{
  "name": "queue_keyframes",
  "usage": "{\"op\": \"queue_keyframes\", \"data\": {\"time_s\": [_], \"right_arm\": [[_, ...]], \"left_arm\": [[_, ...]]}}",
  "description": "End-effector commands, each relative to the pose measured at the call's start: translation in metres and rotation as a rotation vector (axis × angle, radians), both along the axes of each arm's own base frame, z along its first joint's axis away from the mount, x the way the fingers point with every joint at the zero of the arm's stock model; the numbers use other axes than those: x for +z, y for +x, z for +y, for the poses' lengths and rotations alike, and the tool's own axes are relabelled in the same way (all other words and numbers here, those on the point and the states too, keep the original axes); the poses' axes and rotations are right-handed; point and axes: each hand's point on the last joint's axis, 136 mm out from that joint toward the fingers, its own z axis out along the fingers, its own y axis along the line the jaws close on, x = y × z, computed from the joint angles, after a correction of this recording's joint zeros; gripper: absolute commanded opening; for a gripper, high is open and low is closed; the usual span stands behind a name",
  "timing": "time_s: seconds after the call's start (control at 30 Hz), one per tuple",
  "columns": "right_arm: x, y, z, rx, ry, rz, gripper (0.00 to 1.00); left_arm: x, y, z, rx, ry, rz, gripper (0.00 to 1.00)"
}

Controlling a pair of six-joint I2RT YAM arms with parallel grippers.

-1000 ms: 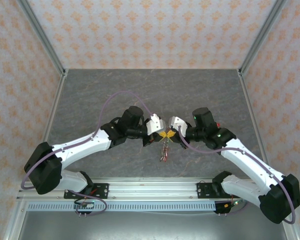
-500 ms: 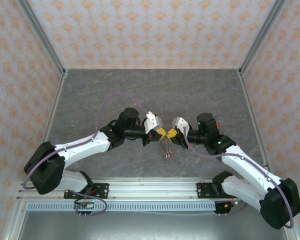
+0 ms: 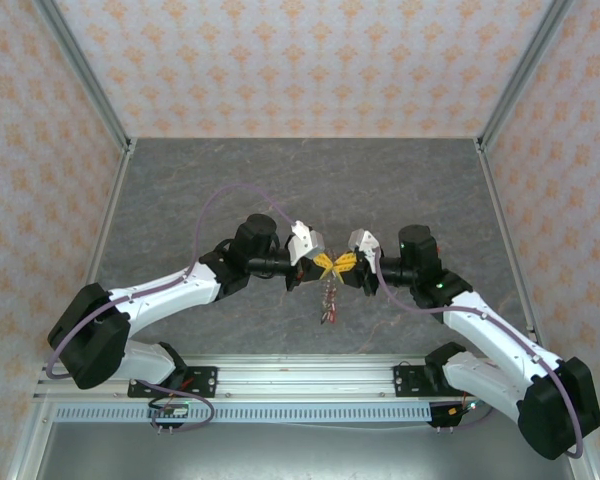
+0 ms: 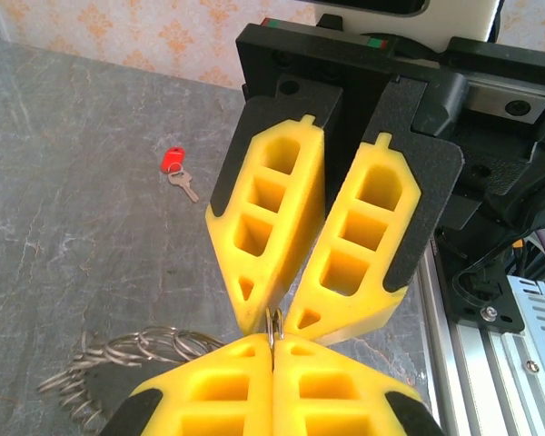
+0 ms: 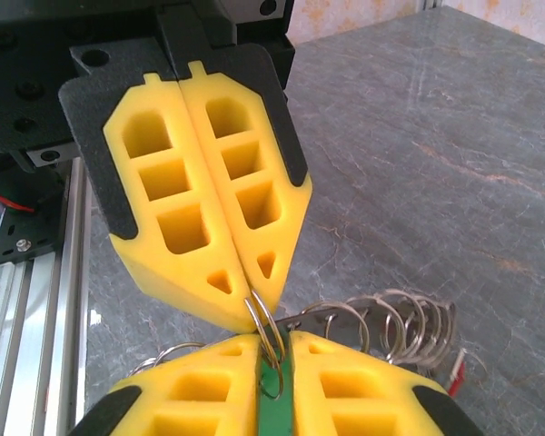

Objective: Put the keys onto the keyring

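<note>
Over the middle of the table my left gripper and right gripper meet tip to tip. The keyring, a bunch of grey wire loops, hangs below them with small reddish keys at its lower end. In the left wrist view my left gripper is shut on one thin loop of the keyring. In the right wrist view my right gripper has its jaws a narrow slit apart, with the green key filling the slit and that loop lying across it. More loops fan out to the right.
One red key lies alone on the grey stone-patterned table, beyond the grippers in the left wrist view. Patterned walls close in three sides. An aluminium rail with the arm bases runs along the near edge.
Both wrists have shifted and now face each other more squarely. The hanging bunch has swung a little. The right jaws have parted slightly.
</note>
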Motion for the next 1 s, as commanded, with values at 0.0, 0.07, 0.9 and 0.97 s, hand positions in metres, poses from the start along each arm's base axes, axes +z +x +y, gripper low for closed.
{"op": "queue_keyframes", "data": {"time_s": [0.0, 0.07, 0.9, 0.97], "right_arm": [[0.016, 0.004, 0.004, 0.014, 0.054, -0.063, 0.15], [0.016, 0.004, 0.004, 0.017, 0.051, -0.058, 0.12], [0.012, -0.004, 0.001, 0.106, -0.277, -0.103, 0.0], [0.014, -0.004, 0.003, 0.108, -0.272, -0.108, 0.0]], "left_arm": [[0.028, -0.006, -0.007, -0.055, -0.074, -0.049, 0.0], [0.028, -0.006, -0.007, -0.056, -0.068, -0.05, 0.0], [0.009, -0.002, 0.0, -0.017, 0.15, -0.127, 0.25], [0.01, -0.003, 0.0, -0.018, 0.146, -0.129, 0.24]]}}
